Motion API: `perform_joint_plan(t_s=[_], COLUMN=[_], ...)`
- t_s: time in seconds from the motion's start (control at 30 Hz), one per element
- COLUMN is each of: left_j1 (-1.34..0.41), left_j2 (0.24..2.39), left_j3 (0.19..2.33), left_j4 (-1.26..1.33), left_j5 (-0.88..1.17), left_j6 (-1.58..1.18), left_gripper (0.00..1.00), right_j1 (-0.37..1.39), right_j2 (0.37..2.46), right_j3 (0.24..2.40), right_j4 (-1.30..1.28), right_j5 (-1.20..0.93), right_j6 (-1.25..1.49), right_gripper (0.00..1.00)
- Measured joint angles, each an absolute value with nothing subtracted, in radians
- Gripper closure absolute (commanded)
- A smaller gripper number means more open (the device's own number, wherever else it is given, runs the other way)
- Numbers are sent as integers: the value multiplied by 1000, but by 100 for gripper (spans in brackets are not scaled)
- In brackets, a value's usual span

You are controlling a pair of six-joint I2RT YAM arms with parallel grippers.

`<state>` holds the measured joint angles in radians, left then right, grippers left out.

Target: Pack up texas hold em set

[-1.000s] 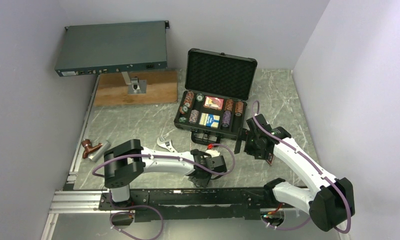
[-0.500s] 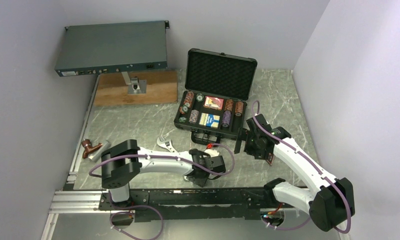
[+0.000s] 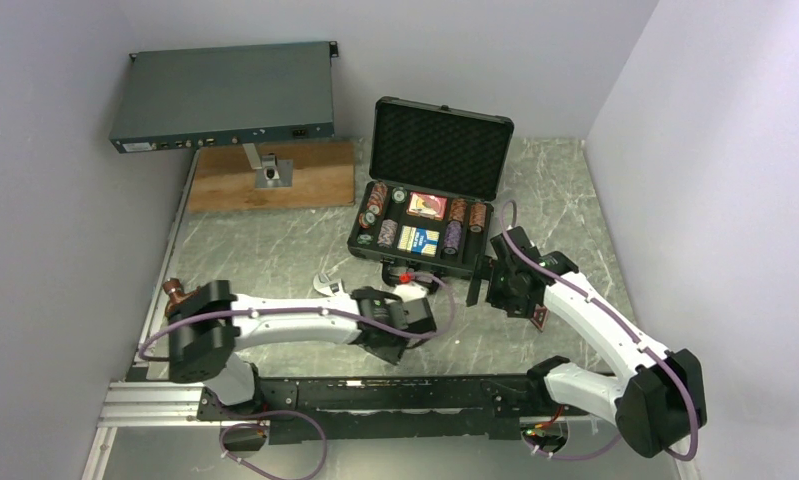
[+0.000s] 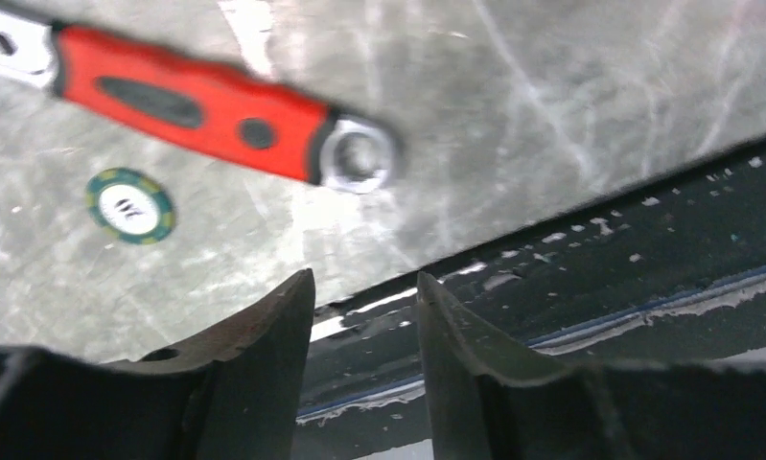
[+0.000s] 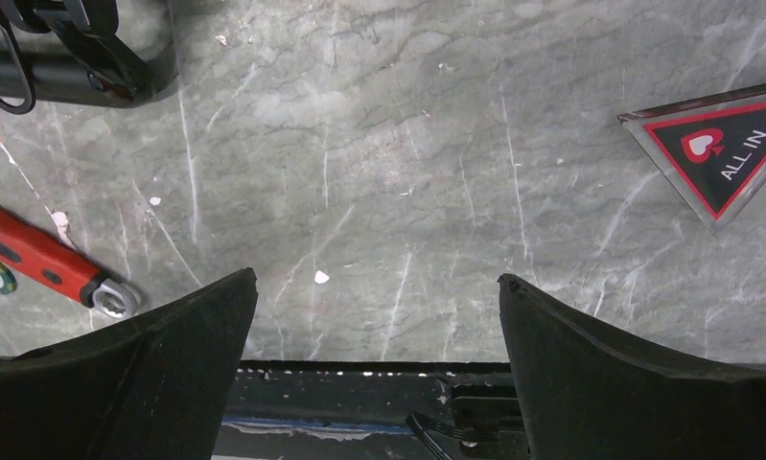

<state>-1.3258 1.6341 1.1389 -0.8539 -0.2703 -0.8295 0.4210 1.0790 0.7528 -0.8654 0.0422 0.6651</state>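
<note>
The black case [image 3: 438, 150] stands open at the back of the table, with striped chips [image 3: 378, 200] and red and blue card decks [image 3: 425, 206] in its foam tray. One green-rimmed poker chip [image 4: 129, 206] lies loose on the marble beside the wrench. The red "ALL IN" triangle [image 5: 729, 149] lies flat on the table to the right. My left gripper [image 4: 364, 287] hovers over the table's near edge, open with a narrow gap and nothing between its fingers. My right gripper [image 5: 377, 283] stands wide open and holds nothing, in front of the case in the top view [image 3: 490, 295].
A red-handled adjustable wrench [image 4: 197, 115] lies on the marble next to the loose chip, its head showing in the top view [image 3: 330, 287]. A dark-grey rack box [image 3: 225, 95] sits on a stand over a wooden board [image 3: 275, 180] at back left. The black rail [image 3: 375, 395] borders the near edge.
My left arm has swung its base to the left and drawn its wrist a little left and away from the rail; its jaws have opened slightly. The right arm has barely moved.
</note>
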Motion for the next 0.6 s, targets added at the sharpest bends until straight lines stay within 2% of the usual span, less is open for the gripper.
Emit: perform_joint_plan(t_s=[0.17,0.37,0.6], left_j1=[-1178,-1011,-936], left_j2=[1452,1376,1372], left_j3=[1001,875,788], left_j4=[-849,-815,-766], left_j5=[-270,-262,-243], left_j6=[-828,-788,-751], left_gripper=[35,36,35], right_j1=[421,421,421], right_j2=[1097,1130,1131], right_j3=[755,782,789], right_j4=[-860,-852,-841], right_j5=[41,39,39], right_j6=[665,665,673], right_gripper=[0,0,0])
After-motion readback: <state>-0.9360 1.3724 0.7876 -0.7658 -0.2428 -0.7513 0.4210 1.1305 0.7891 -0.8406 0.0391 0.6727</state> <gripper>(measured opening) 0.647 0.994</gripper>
